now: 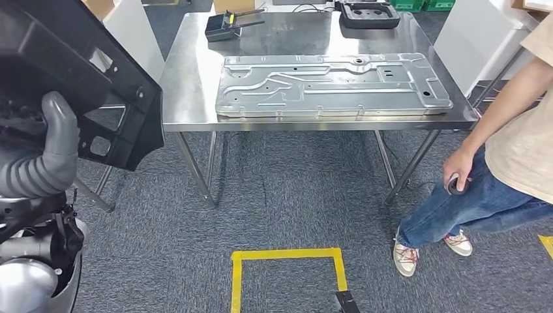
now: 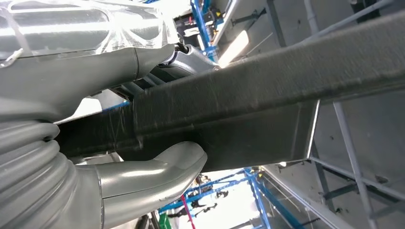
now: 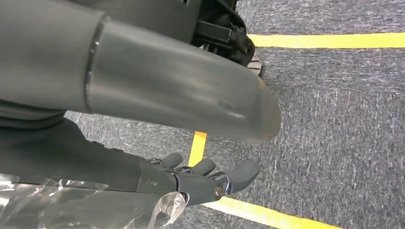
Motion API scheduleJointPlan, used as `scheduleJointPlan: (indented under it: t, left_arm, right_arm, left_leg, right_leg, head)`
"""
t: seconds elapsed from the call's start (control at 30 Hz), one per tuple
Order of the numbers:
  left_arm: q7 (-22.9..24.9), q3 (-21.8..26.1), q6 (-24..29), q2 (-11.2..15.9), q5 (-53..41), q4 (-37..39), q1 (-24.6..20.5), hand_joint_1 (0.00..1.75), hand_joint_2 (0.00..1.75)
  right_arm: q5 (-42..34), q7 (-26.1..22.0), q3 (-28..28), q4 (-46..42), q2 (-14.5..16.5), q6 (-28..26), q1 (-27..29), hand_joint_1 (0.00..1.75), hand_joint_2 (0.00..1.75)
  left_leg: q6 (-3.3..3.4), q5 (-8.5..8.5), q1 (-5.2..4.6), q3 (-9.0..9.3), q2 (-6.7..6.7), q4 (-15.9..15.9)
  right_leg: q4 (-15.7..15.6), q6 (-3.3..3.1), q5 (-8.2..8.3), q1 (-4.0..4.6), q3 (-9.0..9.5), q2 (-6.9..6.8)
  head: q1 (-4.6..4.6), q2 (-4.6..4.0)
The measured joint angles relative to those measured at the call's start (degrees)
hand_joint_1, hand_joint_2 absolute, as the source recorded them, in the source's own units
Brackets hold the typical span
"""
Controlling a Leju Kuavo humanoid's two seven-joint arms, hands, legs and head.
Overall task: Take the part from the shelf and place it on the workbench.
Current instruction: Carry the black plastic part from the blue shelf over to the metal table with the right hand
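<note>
The left hand [image 1: 55, 147] grips the black plastic part [image 1: 78, 72], thumb and fingers clamped on its edge. The right hand [image 3: 205, 179] hangs empty, fingers loosely apart. Ahead, the steel table [image 1: 189, 72] carries a metal panel [image 1: 332, 85]; set the part on bare steel beside it.

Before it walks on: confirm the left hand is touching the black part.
Touching: in the left wrist view the left hand clamps the black part, thumb pressed beneath it.
</note>
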Motion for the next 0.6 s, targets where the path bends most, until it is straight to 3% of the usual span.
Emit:
scheduleJointPlan:
  t: [0.07, 0.1, 0.17, 0.27, 0.33, 0.4, 0.47, 0.53, 0.6]
  left_arm:
    - [0.0, 0.0, -0.04, 0.01, 0.02, 0.0, -0.01, 1.75, 1.75]
    - [0.01, 0.02, -0.07, 0.01, 0.08, 0.0, -0.04, 1.75, 1.75]
    - [-0.04, 0.03, -0.17, 0.03, 0.27, -0.02, -0.08, 1.75, 1.75]
    - [-0.22, 0.11, -0.36, 0.11, 0.63, -0.12, -0.14, 1.75, 1.75]
    - [-0.32, 0.17, -0.61, 0.15, 0.87, -0.17, -0.12, 1.75, 1.75]
    - [-0.35, 0.14, -0.86, 0.15, 1.02, -0.17, 0.12, 1.75, 1.75]
    - [-0.35, 0.1, -1.01, 0.15, 1.08, -0.17, 0.29, 1.75, 1.75]
    - [-0.35, 0.08, -1.06, 0.15, 1.15, -0.17, 0.29, 1.75, 1.75]
    - [-0.42, 0.07, -1.33, 0.15, 1.37, -0.25, 0.2, 1.75, 1.75]
  right_arm:
    - [-0.01, 0.01, 0.05, 0.01, -0.09, 0.0, 0.04, 0.0, 0.0]
    - [0.0, 0.02, 0.07, 0.01, -0.16, 0.0, -0.01, 0.0, 0.0]
    - [0.01, 0.01, 0.14, 0.01, -0.25, 0.0, -0.19, 0.0, 0.0]
    - [-0.12, -0.07, 0.4, -0.01, -0.19, -0.01, -0.47, 0.0, 0.0]
    - [-0.32, -0.14, 0.48, -0.01, -0.16, -0.02, -0.52, 0.0, 0.0]
    - [-0.46, -0.2, 0.52, -0.01, -0.18, -0.02, -0.52, 0.0, 0.0]
    - [-0.53, -0.25, 0.56, -0.01, -0.18, -0.02, -0.49, 0.0, 0.0]
    - [-0.58, -0.27, 0.58, -0.01, -0.18, -0.02, -0.48, 0.0, 0.0]
    - [-0.69, -0.34, 0.59, -0.01, -0.17, -0.02, -0.49, 0.0, 0.0]
  left_leg:
    - [-0.41, -0.81, -0.14, 0.82, -0.26, 0.14]
    - [-0.68, -1.19, -0.24, 1.04, -0.31, 0.23]
    - [-1.28, -1.81, -0.38, 1.19, -0.35, 0.29]
    - [-2.26, -2.97, -0.11, 0.9, -0.16, 1.52]
    - [-3.15, -5.53, 0.27, -2.06, 0.06, 7.4]
    - [-3.83, -7.99, 0.71, -6.77, 0.12, 15.4]
    - [-4.11, -7.44, 0.99, -9.31, 0.16, 18.34]
    - [-4.14, -5.83, 1.08, -9.37, 0.19, 17.19]
    - [-3.75, -1.62, 0.93, -6.32, 0.63, 9.55]
  right_leg:
    - [-8.11, -0.38, 4.74, 0.08, 2.85, 0.15]
    - [-11.03, -0.55, 5.98, 0.12, 3.96, 0.23]
    - [-13.14, -0.93, 6.12, 0.35, 4.79, 0.33]
    - [-13.35, -1.7, 5.75, 0.11, 5.23, 0.3]
    - [-13.44, -2.13, 5.41, -0.11, 5.7, 0.27]
    - [-13.42, -2.26, 4.88, -0.14, 6.15, 0.26]
    - [-13.41, -2.13, 4.24, -0.18, 6.82, 0.29]
    - [-13.42, -1.97, 3.8, -0.22, 7.35, 0.32]
    - [-13.51, -1.51, 2.92, -0.25, 8.52, 0.31]
  head:
    - [0.0, 0.0]
    - [0.0, 0.0]
    - [-0.01, 0.01]
    - [-0.08, 0.01]
    - [-0.24, 0.0]
    - [-0.32, 0.0]
    - [-0.33, 0.01]
    - [-0.33, 0.01]
    - [-0.33, 0.0]
